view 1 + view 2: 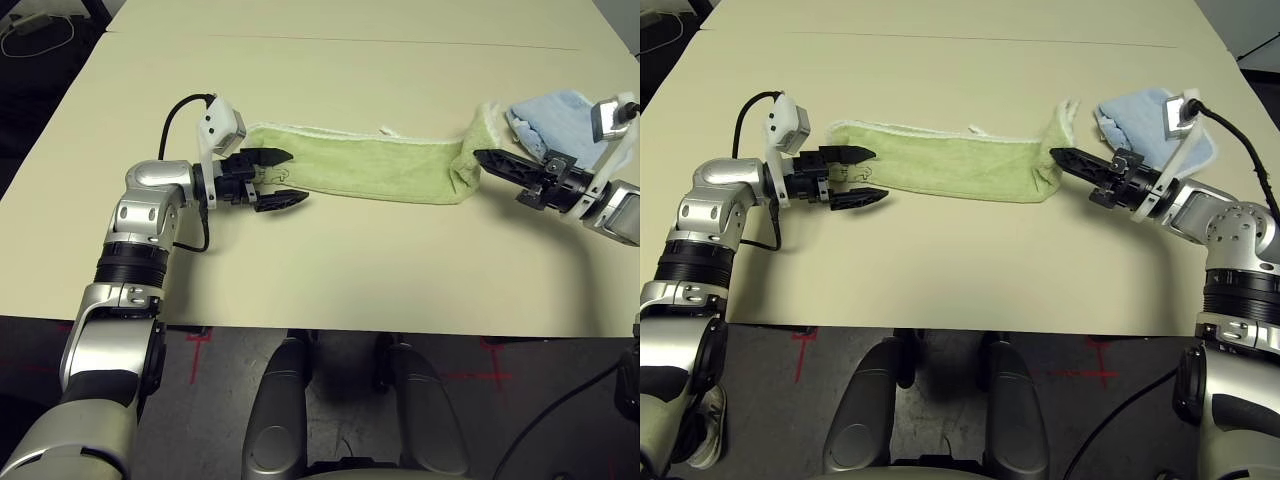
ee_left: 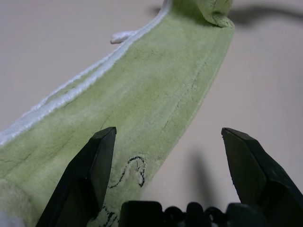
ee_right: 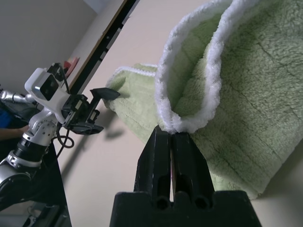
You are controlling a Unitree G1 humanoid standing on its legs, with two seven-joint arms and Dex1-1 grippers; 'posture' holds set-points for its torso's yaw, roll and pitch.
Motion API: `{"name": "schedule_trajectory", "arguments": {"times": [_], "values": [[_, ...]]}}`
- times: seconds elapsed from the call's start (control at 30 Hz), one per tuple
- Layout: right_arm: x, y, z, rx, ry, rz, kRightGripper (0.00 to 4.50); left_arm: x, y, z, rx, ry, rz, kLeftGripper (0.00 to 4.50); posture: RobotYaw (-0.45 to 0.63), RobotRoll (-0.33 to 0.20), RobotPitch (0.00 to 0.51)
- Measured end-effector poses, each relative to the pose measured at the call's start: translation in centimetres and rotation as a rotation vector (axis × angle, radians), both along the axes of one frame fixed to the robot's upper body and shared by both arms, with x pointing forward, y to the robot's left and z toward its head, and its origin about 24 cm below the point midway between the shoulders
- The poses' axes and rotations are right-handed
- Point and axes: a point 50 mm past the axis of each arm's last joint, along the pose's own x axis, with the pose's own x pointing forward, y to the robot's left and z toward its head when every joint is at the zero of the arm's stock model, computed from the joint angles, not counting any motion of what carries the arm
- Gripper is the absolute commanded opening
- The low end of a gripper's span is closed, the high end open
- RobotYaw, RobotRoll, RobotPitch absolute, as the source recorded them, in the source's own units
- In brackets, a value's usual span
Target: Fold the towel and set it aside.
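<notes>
Right gripper [image 1: 1058, 154] pinches the towel [image 1: 370, 165] end; carry it over to the far end; left gripper [image 1: 282, 177] spread wide, hold still above that end.

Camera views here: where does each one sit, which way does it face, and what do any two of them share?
Left eye view, right eye view: on the head, looking down at the table, the towel, the light blue towel, both silver forearms.
Left wrist view: along the open left gripper, over the towel's embroidered end.
Right wrist view: along the right gripper, shut on the towel's white edge.
Shared: the towel in every view; the left gripper also shows in the right wrist view.
</notes>
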Motion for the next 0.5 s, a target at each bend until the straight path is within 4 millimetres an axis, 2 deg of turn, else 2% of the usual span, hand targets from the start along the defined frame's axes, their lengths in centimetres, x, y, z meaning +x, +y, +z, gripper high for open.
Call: {"name": "schedule_trajectory", "arguments": {"times": [0.2,0.3,0.5], "values": [[0.5,1.4,0.7,-0.061,-0.035,0.039,0.06,0.0,0.0,0.0,0.0,0.001,0.0,4.5,0.05,0.0,0.248],[0.9,3.0,0.1,-0.116,-0.031,0.079,0.06,0.0,-0.1,0.1,0.001,-0.003,-0.002,4.5,0.05,0.0,0.248],[1.3,4.4,-0.8,-0.178,-0.031,0.102,0.06,-0.2,-0.2,0.2,0.004,-0.011,-0.005,4.5,0.06,0.0,0.25]]}}
